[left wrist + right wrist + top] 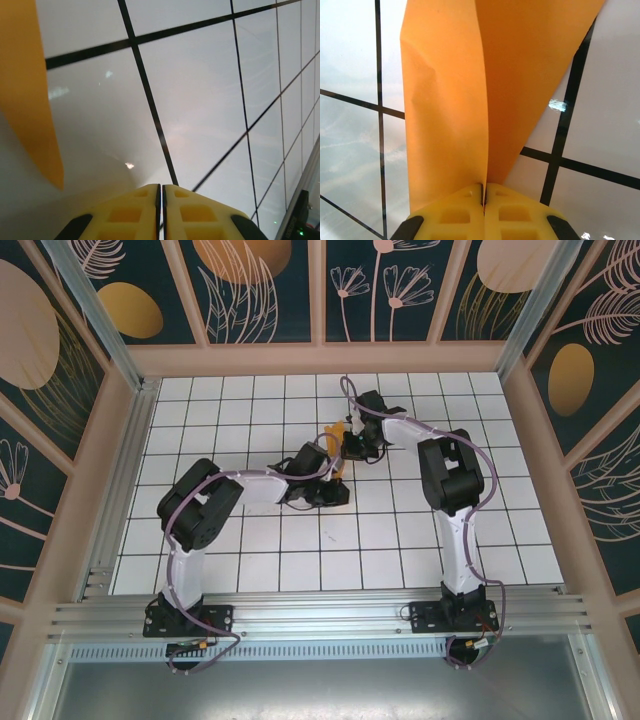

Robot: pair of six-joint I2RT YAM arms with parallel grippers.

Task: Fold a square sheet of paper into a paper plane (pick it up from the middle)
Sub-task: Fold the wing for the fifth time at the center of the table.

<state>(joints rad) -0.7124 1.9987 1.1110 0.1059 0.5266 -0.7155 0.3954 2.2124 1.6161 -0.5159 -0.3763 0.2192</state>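
White grid table (400,540) noted. Right gripper (484,192) pinches the square sheet of paper (470,75) at its fold, held up over the tiles; left gripper (161,192) closed, empty (paper just beside). Recommend: align edges before pressing crease.

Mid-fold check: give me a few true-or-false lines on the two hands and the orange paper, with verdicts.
The right hand is shut on the orange paper. True.
The left hand grips the paper too. False: it is shut on nothing, and the paper is off to one side.
Both hands meet near the middle of the table. True.
The paper lies flat on the table. False: it is bent into two flaps in the right hand's grip.
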